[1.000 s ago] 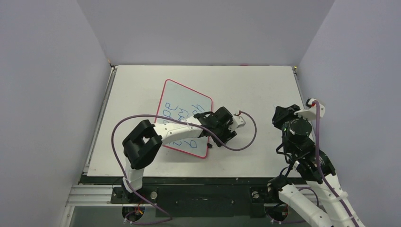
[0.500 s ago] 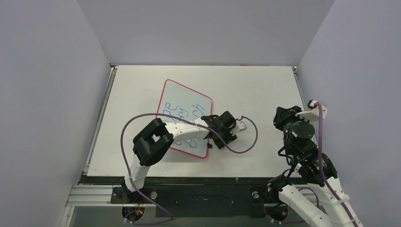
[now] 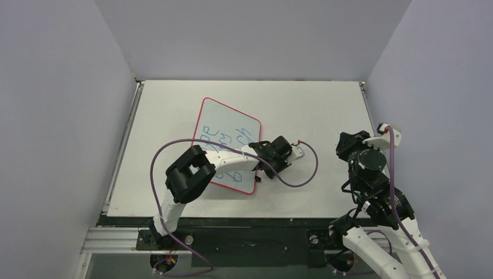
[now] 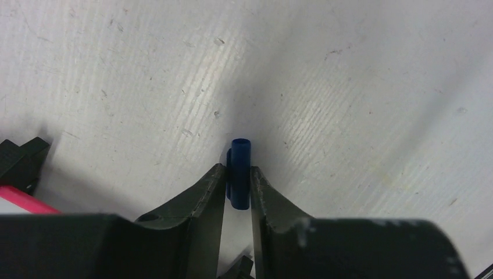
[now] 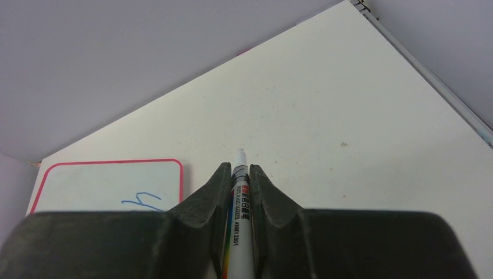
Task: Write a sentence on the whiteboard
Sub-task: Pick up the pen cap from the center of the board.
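The whiteboard [image 3: 216, 119] lies tilted on the table, left of centre, with blue lettering [image 3: 224, 141] in three lines; my left arm covers part of it. My left gripper [image 3: 268, 167] hovers just off the board's right edge, shut on a blue marker cap [image 4: 239, 168]. The board's red-pink rim [image 4: 20, 201] and a black clip [image 4: 20, 158] show at the left of the left wrist view. My right gripper [image 3: 350, 141] is at the right of the table, shut on a white marker [image 5: 239, 200] with its tip pointing forward. The board [image 5: 104, 180] and a blue stroke [image 5: 142, 201] show at its left.
The white table [image 3: 314, 110] is enclosed by grey walls on three sides. A purple cable [image 3: 305, 171] loops from the left wrist over the table beside the board. A second black clip [image 3: 257, 179] sits at the board's near right corner.
My left arm's elbow swung right and its gripper moved down slightly beside the board's right edge. My right gripper drew back a little toward the near side.
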`<state>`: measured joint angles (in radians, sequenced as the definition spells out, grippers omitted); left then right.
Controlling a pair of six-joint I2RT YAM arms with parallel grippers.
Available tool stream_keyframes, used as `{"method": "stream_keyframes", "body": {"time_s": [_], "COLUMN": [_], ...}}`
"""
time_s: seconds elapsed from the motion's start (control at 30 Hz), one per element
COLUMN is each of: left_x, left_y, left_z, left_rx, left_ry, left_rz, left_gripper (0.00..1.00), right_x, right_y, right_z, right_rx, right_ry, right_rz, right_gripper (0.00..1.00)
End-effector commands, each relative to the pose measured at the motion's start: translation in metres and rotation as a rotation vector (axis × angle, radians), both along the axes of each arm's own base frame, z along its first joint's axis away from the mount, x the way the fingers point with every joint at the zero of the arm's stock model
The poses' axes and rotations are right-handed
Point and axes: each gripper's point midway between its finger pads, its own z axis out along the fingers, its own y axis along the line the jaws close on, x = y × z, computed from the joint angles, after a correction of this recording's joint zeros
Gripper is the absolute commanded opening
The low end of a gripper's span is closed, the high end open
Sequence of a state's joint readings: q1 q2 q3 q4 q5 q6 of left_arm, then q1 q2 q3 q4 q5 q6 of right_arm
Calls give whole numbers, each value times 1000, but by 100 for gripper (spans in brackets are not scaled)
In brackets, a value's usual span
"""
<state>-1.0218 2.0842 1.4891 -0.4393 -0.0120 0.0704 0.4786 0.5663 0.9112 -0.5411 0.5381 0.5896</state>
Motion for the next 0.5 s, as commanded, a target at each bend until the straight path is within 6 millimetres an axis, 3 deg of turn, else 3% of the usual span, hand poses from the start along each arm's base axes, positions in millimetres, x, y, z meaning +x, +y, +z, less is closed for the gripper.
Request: {"method": "stream_keyframes", "body": {"time_s": [0.0, 0.03, 0.23, 0.47], "left_x": [17, 17, 9, -9], "left_y": [2, 3, -2, -3], "left_z": [-16, -16, 10, 77], "left_rx": [25, 21, -98, -288], "left_ry": [-49, -50, -43, -43], "left_rz": [53, 57, 11, -87], "left_gripper": [12, 1, 0, 0], "right_x": [0, 0, 1, 2], "right_y": [-1, -1, 1, 6], "right_z": [-4, -4, -5, 3], "right_rx": [-19, -19, -20, 19], "right_ry": [11, 11, 18, 8], "right_rz": [1, 3, 12, 55], "right_gripper": [0, 0, 0, 0]}}
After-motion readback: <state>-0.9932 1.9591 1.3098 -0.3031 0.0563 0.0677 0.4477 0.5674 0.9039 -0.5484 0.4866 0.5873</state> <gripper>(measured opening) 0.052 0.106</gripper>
